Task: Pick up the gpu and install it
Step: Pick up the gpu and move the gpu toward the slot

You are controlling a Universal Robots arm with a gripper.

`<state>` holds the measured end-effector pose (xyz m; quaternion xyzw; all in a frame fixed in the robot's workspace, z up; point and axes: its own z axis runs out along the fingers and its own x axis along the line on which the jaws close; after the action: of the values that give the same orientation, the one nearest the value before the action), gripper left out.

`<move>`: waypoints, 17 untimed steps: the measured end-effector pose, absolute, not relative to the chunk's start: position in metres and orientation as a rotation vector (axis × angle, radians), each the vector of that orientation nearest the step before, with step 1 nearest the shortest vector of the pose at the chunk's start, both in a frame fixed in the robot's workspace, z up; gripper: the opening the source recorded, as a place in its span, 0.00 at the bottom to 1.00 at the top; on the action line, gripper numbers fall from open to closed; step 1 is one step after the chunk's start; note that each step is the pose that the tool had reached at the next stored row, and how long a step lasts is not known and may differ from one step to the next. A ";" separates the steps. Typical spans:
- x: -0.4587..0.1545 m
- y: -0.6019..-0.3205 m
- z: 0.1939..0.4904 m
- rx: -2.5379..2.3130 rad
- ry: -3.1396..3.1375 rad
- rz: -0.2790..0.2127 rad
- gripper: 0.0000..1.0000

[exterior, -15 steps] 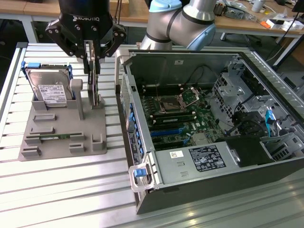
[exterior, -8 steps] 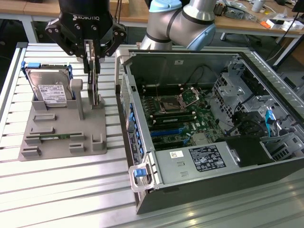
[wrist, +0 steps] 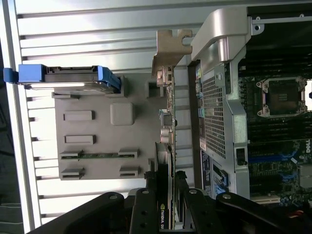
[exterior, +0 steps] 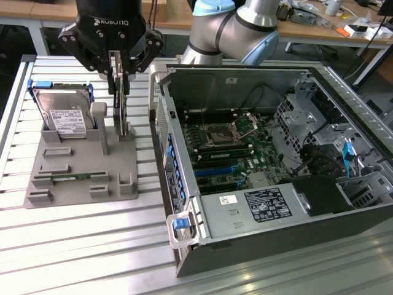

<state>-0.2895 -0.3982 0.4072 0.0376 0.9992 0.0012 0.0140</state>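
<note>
Pincer (exterior: 119,86) clamping gpu (wrist: 167,122), edge-on upright card, black shroud, silver bracket

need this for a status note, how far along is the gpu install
Done: the claw is closed on the gpu. In hand: the card stands upright at the grey holder, not visibly clear of it. Left: it is not in the open computer case; the blue motherboard slots hold no card.

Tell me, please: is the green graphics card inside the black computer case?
Out: the card stands on edge in the grey holder beside the case, gripper clamping it.
</note>
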 end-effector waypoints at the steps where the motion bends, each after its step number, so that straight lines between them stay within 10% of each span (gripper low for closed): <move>1: -0.290 -0.398 0.407 0.117 3.111 0.004 0.26; 17: -0.290 -0.398 0.413 0.117 3.111 0.004 0.26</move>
<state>-0.2895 -0.3982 0.4125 0.0376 0.9992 0.0011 0.0140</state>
